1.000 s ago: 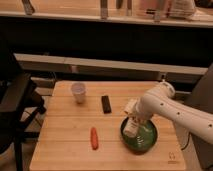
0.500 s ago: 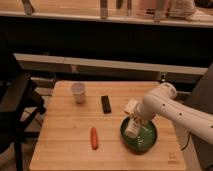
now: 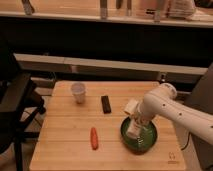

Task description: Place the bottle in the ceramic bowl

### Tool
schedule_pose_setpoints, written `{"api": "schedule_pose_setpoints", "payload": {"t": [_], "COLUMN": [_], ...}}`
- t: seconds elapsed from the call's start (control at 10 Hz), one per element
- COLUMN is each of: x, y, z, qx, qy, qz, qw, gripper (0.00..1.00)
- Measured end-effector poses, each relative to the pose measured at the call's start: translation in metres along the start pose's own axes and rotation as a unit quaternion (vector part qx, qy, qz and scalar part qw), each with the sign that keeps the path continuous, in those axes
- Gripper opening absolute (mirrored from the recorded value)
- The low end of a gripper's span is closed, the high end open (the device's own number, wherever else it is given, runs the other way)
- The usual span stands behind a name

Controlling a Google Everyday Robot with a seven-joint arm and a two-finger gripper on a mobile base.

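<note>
Bench point(image 3: 65, 147): light wood, slatted.

Nearest item: a small red-orange stick point(image 3: 94, 138), lying lengthwise toward the front edge, left of centre and well apart from everything else.

Right front: green bowl point(image 3: 151, 137), upright on the bench. The hand point(image 3: 136, 125) is down inside the bowl's rim, reaching in from the white arm point(image 3: 167, 102), which enters from the right. The bottle point(image 3: 133, 131) (a pale shape) sits at the hand, within the bowl. Whether the hand is clenched on it or has released it cannot be told, nor whether the bottle rests on the bowl's floor.

Mid-bench: a flat black bar point(image 3: 106, 104), left of the arm, clear of the bowl.

Further left and back: a white cup point(image 3: 78, 92), upright, near the bar but apart from it.

Beyond the left edge: a dark chair point(image 3: 17, 100).
</note>
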State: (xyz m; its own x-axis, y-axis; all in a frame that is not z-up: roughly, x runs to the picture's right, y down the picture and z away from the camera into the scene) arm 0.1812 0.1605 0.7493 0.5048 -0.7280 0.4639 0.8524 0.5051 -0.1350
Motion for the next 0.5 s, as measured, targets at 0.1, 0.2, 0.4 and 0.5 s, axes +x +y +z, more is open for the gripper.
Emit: {"api": "schedule_pose_setpoints", "payload": {"t": [0.1, 0.2, 0.4, 0.5], "x": [0.0003, 0.0007, 0.0006, 0.0006], "y": [0.0007, 0.001, 0.0007, 0.0012], "z": [0.0004, 0.0005, 0.0014, 0.0017], "qx": [0.0, 0.0, 0.002, 0.002], "qy": [0.0, 0.0, -0.001, -0.002], "qz": [0.0, -0.001, -0.003, -0.003], "qw": [1.0, 1.0, 1.0, 1.0], "gripper": [0.57, 0.61, 0.61, 0.63]}}
